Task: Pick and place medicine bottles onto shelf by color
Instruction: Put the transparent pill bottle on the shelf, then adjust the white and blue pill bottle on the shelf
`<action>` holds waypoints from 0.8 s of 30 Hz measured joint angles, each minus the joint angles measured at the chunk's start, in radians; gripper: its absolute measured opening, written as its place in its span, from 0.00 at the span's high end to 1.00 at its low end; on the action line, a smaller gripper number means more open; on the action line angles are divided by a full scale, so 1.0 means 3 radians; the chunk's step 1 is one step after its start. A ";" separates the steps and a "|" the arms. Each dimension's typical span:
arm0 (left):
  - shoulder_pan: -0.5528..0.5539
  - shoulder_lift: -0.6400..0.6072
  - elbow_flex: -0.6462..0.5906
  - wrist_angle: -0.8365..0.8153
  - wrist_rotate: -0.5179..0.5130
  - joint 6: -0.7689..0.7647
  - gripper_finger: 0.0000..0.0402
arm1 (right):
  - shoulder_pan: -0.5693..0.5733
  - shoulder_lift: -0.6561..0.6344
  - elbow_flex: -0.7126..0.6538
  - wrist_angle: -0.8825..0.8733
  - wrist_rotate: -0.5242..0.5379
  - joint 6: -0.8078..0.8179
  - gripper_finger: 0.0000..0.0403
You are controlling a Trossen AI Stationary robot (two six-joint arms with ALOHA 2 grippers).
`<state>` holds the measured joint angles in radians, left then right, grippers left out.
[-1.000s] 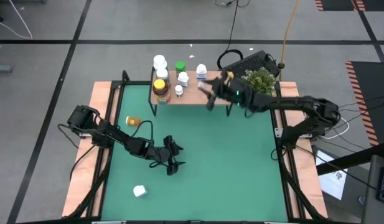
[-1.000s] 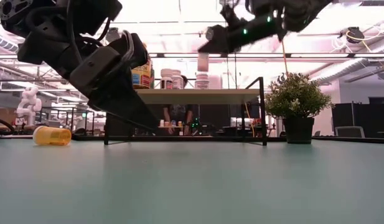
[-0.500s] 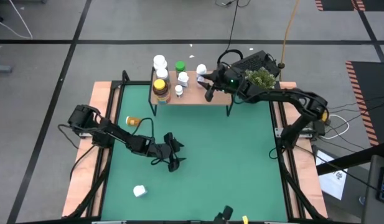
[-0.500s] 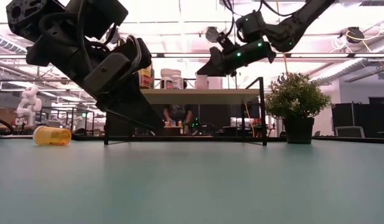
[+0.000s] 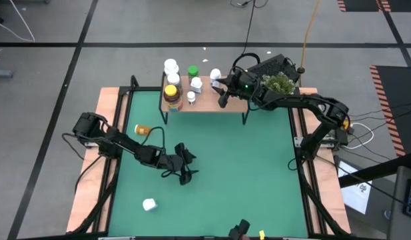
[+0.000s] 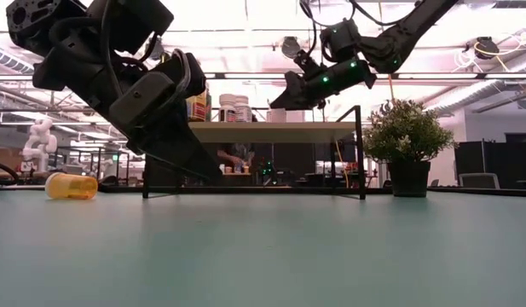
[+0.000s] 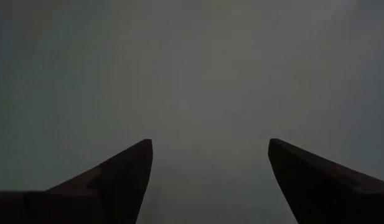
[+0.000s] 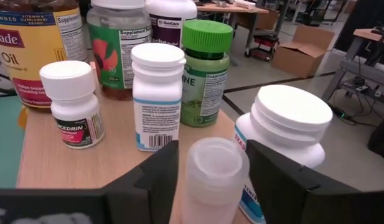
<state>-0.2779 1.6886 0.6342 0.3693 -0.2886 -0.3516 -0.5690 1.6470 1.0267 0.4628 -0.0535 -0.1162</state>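
Note:
The shelf (image 5: pixel 205 101) stands at the table's far edge. On its left half stand several medicine bottles: an amber one with a yellow lid (image 5: pixel 170 93), a green-capped one (image 8: pixel 206 68) and white ones (image 8: pixel 157 93). My right gripper (image 8: pixel 213 146) reaches over the shelf's middle, open. Its fingers stand close on either side of a small translucent white bottle (image 8: pixel 213 180), which stands upright on the shelf top. My left gripper (image 5: pixel 184 165) hovers open over the table's middle left, with nothing between its fingers (image 7: pixel 126 177). An orange bottle (image 5: pixel 143 129) lies on its side at the table's left.
A white bottle (image 5: pixel 149 205) lies near the table's near left corner. A potted plant (image 5: pixel 278 85) stands at the far right, beside the shelf and under my right arm. A wide white jar (image 8: pixel 285 143) stands right beside the small bottle. Green mat lies bare at the middle and right.
My right gripper has gone down and toward the table's far edge with the small white bottle. It hung above the shelf before and now stands on the shelf top beside the other bottles.

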 joint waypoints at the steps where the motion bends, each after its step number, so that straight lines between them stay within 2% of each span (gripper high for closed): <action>1: 0.0000 0.0000 0.0000 -0.0003 0.0000 -0.0009 0.20 | 0.0000 0.0000 0.0000 -0.0001 0.0001 0.0000 0.54; 7: 0.0000 0.0000 0.0000 -0.0032 0.0001 -0.0053 0.20 | 0.0023 -0.0055 0.0000 0.0007 0.0001 0.0000 0.43; 14: 0.0003 0.0000 0.0000 -0.0096 0.0003 -0.0065 0.20 | 0.0278 -0.0286 0.0051 0.0004 0.0080 -0.0226 0.42; 19: 0.0038 0.0000 0.0000 -0.0051 0.0003 -0.0015 0.20 | 0.0631 -0.0111 0.0771 -0.1141 0.0920 -0.0871 0.48; 22: 0.0088 0.0000 0.0000 0.0062 0.0001 0.0015 0.20 | 0.0711 0.0058 0.1164 -0.1541 0.1025 -0.1013 0.52; 24: 0.0107 0.0000 0.0000 0.0100 0.0002 -0.0001 0.20 | 0.0702 0.0147 0.1372 -0.1535 0.1038 -0.1107 0.53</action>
<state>-0.2458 1.6886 0.6342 0.3991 -0.2881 -0.3519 -0.3584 1.6911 1.4385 0.0023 0.2579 -0.4484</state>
